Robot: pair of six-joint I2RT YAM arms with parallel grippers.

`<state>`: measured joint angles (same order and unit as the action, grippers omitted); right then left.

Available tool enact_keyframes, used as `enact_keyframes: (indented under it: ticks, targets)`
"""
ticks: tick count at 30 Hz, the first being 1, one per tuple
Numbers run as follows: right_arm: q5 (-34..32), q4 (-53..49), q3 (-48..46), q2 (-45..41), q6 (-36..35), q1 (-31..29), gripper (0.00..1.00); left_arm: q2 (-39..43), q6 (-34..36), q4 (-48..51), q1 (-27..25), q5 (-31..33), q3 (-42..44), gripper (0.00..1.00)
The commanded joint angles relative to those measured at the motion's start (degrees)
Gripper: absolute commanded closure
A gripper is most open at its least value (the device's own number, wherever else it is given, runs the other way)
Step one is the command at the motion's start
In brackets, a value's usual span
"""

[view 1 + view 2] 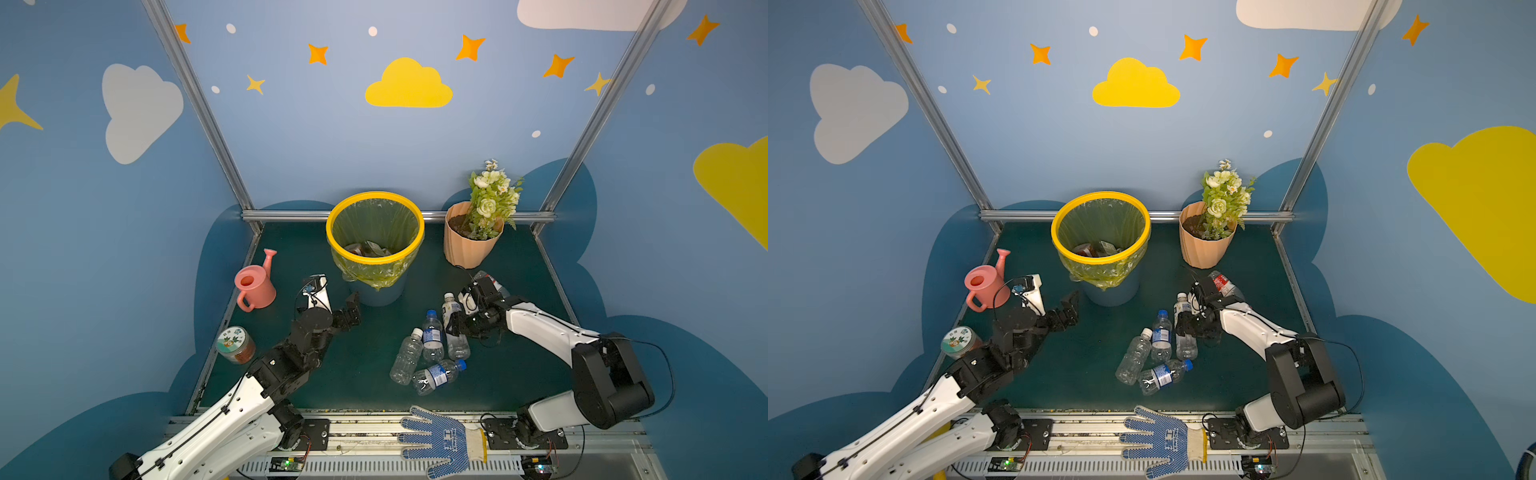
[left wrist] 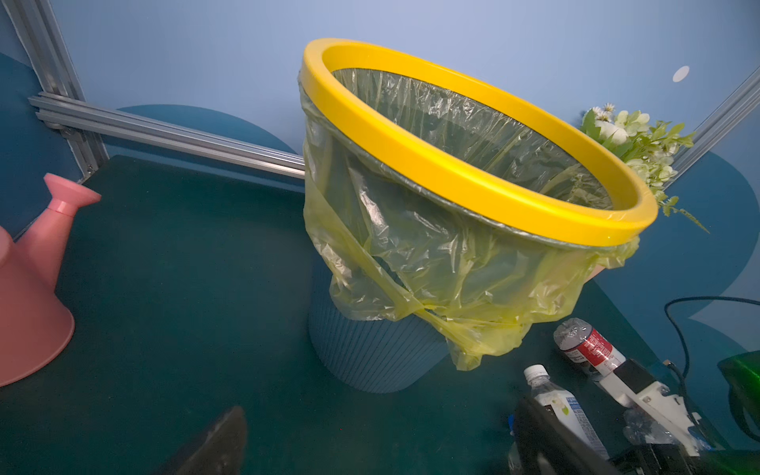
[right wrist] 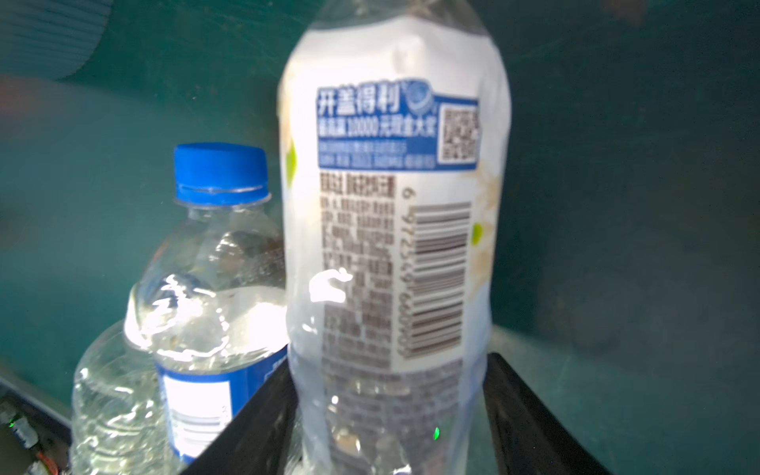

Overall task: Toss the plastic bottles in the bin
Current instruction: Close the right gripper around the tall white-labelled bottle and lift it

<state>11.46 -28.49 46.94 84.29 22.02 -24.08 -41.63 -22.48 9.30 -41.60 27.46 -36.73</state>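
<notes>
The bin [image 1: 329, 232] [image 1: 1054, 235] [image 2: 452, 172], blue-grey with a yellow rim and a yellow-green liner, stands at the back middle. Several plastic bottles lie in a cluster right of centre. My right gripper [image 1: 455, 325] [image 1: 1183, 325] [image 3: 388, 366] is shut on the white-labelled bottle [image 1: 459, 347] [image 3: 390, 205], which lies on the mat. A blue-capped bottle [image 1: 432, 336] [image 3: 205, 267] rests against it. A red-labelled bottle [image 1: 493, 283] [image 2: 592, 349] lies behind the right wrist. My left gripper [image 1: 351, 311] [image 1: 1069, 309] [image 2: 378, 432] is open and empty beside the bin's base.
A pink watering can [image 1: 253, 286] and a short round jar [image 1: 235, 345] stand at the left edge. A peach flowerpot [image 1: 469, 245] with flowers is at the back right. A dotted work glove [image 1: 440, 440] lies on the front rail. Some items lie inside the bin.
</notes>
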Motion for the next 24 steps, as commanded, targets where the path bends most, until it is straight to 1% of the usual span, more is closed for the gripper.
enact_keyframes:
  ticks: [1, 9, 12, 18, 24]
  targets:
    - [-2.06, 0.05, 1.4, 1.09, -0.14, -0.11, 0.33, -0.12, -0.56, 0.27, 0.33, -0.48, 0.72, 0.0]
    - [-0.32, 1.89, 2.49, 4.34, -0.77, -0.14, 0.34, -0.73, -0.53, 0.45, 0.78, -1.04, 0.7, 0.0]
    - [-0.45, 2.49, 2.56, 3.95, -0.71, -0.09, 0.42, -0.82, -0.56, 0.85, 0.91, -0.56, 0.7, 0.0]
    - [-0.93, 4.34, 2.24, -2.13, -1.26, 0.34, 0.47, -0.28, -1.9, 1.14, 1.95, 1.24, 2.05, 0.0]
    - [-0.54, 7.43, 2.21, -13.34, -1.26, 2.33, 0.46, -1.32, -5.55, 3.62, 4.0, 1.89, 3.19, 0.0]
